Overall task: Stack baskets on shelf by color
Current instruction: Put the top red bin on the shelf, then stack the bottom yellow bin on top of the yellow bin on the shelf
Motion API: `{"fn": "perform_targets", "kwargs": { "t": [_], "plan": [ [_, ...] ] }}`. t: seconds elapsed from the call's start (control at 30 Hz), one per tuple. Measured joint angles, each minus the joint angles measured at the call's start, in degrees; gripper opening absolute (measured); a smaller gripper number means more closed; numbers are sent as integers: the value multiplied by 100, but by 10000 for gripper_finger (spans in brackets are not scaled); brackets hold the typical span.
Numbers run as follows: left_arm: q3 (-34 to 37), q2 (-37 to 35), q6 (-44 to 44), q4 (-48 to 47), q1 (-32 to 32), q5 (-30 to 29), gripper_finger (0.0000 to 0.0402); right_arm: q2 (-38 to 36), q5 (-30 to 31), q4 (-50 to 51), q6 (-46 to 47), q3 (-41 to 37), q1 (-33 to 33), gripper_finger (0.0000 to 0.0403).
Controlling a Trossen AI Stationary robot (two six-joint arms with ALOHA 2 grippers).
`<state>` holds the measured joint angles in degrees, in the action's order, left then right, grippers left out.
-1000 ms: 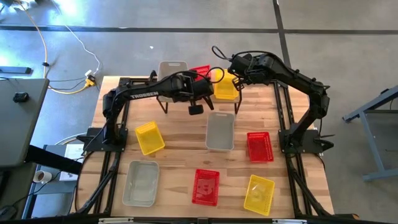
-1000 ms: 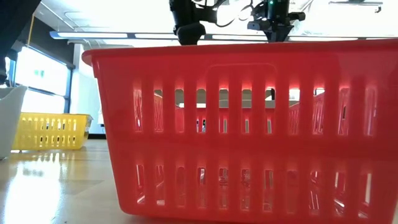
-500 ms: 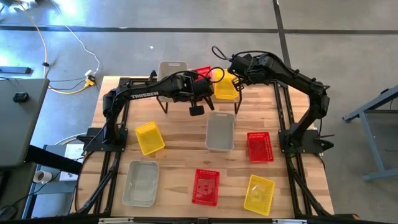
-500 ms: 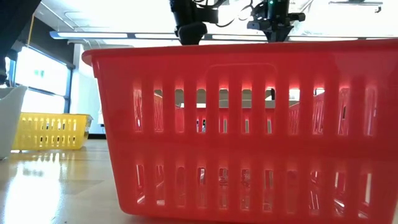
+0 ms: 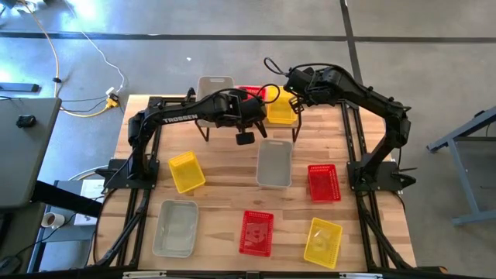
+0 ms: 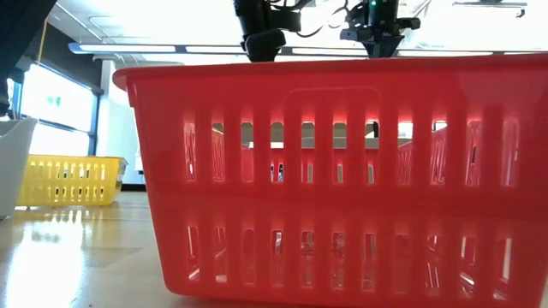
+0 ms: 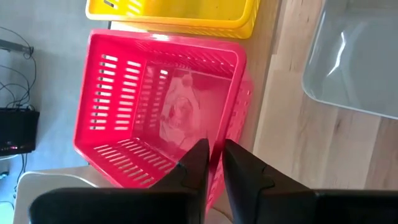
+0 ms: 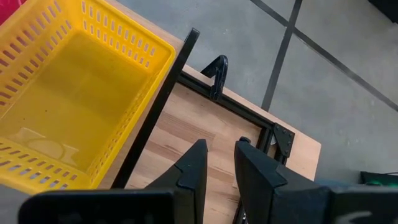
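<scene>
On the shelf [image 5: 204,129] at the table's far edge, a pale grey basket [image 5: 215,83] sits at the left and a yellow basket [image 5: 280,111] at the right. A red basket [image 5: 250,91] is between them, and my left gripper [image 5: 245,110] is above it, just opened a little around its wall. The plank is mostly hidden under the baskets and my left arm. My right gripper [image 5: 297,101] hovers just right of the yellow basket [image 8: 68,99], fingers a little open around nothing. Its wrist view shows the shelf's black frame [image 8: 155,112]. My left gripper stands slightly open around a side wall of the red basket at its rim [image 7: 219,149], one finger inside the basket and one outside. The fingers come from above, pointing down. The basket is open side up. Whether its bottom rests on the shelf cannot be told.
On the tabletop lie a yellow basket [image 5: 186,171], a grey one [image 5: 273,163], a red one [image 5: 324,183], and near the front a grey [image 5: 175,228], a red [image 5: 256,232] and a yellow [image 5: 323,242]. The front red basket [image 6: 342,171] fills the low view.
</scene>
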<state>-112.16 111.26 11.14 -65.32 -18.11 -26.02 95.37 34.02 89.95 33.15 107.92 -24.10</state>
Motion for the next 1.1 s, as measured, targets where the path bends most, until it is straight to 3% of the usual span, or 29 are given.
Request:
{"fn": "perform_targets", "kwargs": {
  "t": [0.8,1.1],
  "plan": [
    [-2,0,107,130,53,197,139,0,-31,4,-14,0,32,69],
    [-4,-2,256,14,55,147,152,0,-22,4,-2,0,390,69]
  ]
}}
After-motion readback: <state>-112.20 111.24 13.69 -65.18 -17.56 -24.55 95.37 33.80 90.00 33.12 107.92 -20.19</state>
